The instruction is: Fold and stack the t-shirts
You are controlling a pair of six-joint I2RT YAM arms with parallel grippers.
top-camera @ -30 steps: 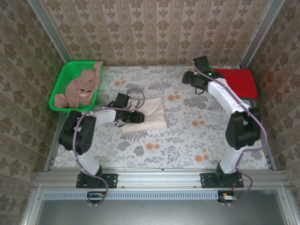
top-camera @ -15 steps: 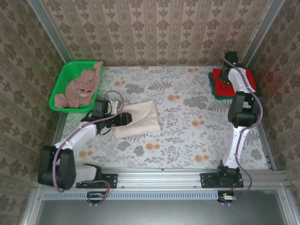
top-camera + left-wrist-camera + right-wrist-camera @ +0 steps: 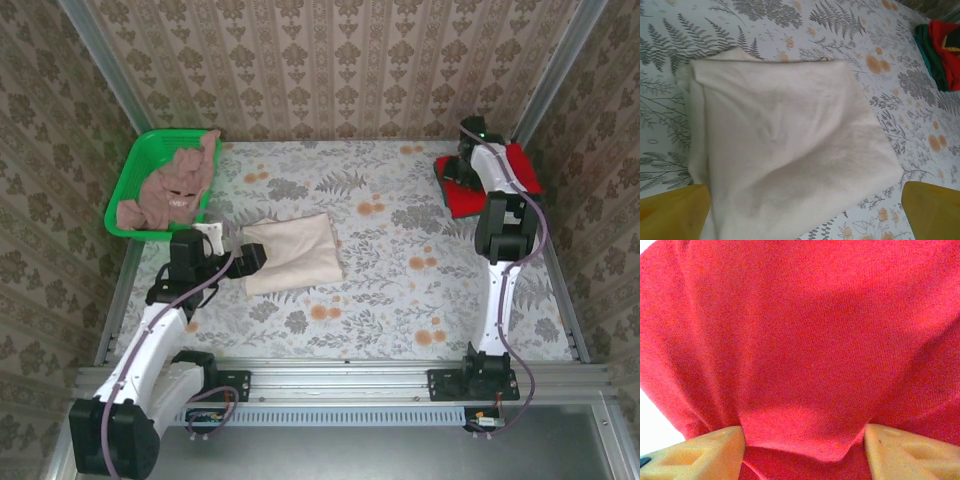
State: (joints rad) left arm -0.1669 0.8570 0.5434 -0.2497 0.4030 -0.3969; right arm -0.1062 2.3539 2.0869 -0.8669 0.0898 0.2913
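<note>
Only the left arm has pulled back: left gripper (image 3: 802,207) hangs open over the folded cream t-shirt (image 3: 785,150); right gripper (image 3: 805,447) open, straddling the red t-shirt (image 3: 805,340), ready to grab.

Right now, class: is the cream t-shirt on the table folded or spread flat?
Folded. The cream t-shirt lies as a compact rectangle with layered edges along its left side and no sleeves showing.
</note>
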